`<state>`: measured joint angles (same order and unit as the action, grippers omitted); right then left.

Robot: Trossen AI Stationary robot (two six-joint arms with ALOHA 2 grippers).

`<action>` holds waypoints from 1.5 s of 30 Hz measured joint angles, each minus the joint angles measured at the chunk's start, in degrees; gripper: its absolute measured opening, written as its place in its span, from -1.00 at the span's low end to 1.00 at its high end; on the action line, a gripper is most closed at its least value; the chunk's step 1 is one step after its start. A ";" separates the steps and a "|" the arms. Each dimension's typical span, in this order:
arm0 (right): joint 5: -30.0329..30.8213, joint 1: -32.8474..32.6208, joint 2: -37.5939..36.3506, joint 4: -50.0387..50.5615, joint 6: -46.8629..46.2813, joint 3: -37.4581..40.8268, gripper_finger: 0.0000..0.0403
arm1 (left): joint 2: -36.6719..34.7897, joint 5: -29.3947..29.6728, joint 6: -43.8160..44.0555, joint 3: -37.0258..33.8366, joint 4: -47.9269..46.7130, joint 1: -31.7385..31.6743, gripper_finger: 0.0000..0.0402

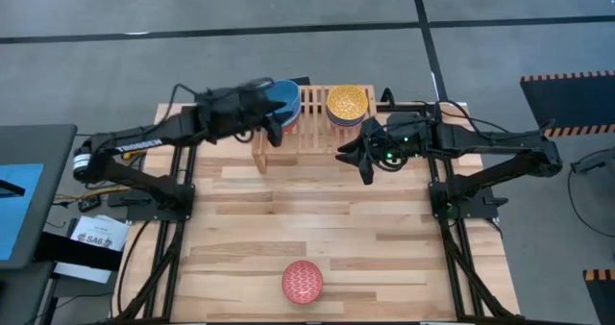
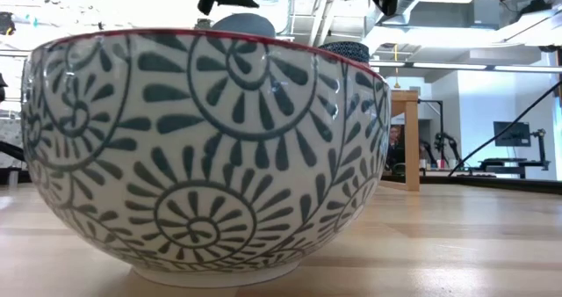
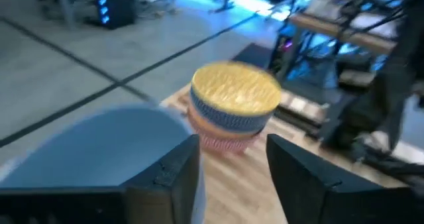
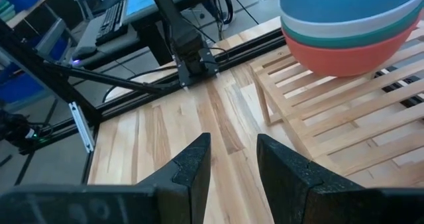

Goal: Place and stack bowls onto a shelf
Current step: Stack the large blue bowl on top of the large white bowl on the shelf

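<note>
The light-wood shelf (image 1: 312, 123) stands at the table's far edge. On its left end sits a stack of plain bowls (image 4: 351, 32), blue on top and red at the bottom, resting on the slats. On its right end is a patterned stack (image 3: 235, 105) with a yellow bowl on top. A red patterned bowl (image 1: 302, 282) stands alone near the front edge and fills the low view (image 2: 206, 148). My left gripper (image 3: 232, 174) is open beside the blue top bowl (image 3: 99, 144). My right gripper (image 1: 354, 163) hangs open over bare table in front of the shelf. My left gripper has nothing between its fingers. One finger (image 3: 169, 177) stands close against the blue top bowl's rim (image 3: 142, 128); I cannot tell whether it touches.
The wide middle of the plank table (image 1: 317, 219) lies bare between the shelf and the lone red bowl. Dark arm bases and frame rails (image 1: 163, 200) run along both table sides. A monitor and papers (image 1: 91, 234) sit left of the table.
</note>
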<state>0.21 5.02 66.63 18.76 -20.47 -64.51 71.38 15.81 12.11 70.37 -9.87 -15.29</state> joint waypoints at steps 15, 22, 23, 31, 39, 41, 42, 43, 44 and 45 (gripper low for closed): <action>0.18 1.94 0.00 -0.04 1.04 -0.02 -0.25 | 3.77 27.77 -3.23 -0.61 10.47 10.13 -1.00; 0.16 1.85 0.00 0.23 1.05 -0.02 -0.25 | 9.66 31.69 1.02 -0.70 12.97 10.87 -1.00; 0.14 1.83 0.00 0.36 1.05 -0.02 -0.25 | 9.85 32.91 0.56 -0.70 13.44 11.20 -1.00; -0.04 1.84 0.00 0.49 1.03 -0.02 -0.25 | 10.22 37.82 -6.08 -0.65 19.73 13.28 -1.00; -0.07 1.88 0.00 0.50 1.34 -0.02 -0.25 | 10.33 45.99 -4.82 -0.69 18.81 13.88 -1.00; -0.09 1.88 0.00 0.52 1.46 -0.02 -0.25 | 10.33 46.55 -2.22 -1.31 18.40 13.88 -1.00; -0.09 1.87 0.00 0.51 1.48 -0.02 -0.25 | 10.34 46.56 -1.23 -1.63 18.03 13.88 -1.00; -0.09 1.89 0.00 0.50 1.46 -0.02 -0.25 | 10.35 46.58 -0.50 -2.09 17.90 13.88 -1.00; -0.09 1.89 0.00 0.50 1.46 -0.02 -0.25 | 10.37 46.84 0.17 -2.34 17.60 13.88 -1.00; -0.09 1.89 0.00 0.52 1.46 -0.02 -0.25 | 10.40 47.04 0.92 -2.38 17.04 13.88 -1.00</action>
<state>0.12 6.92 66.63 19.28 -19.00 -64.53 81.78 62.85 13.03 67.99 7.17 -1.41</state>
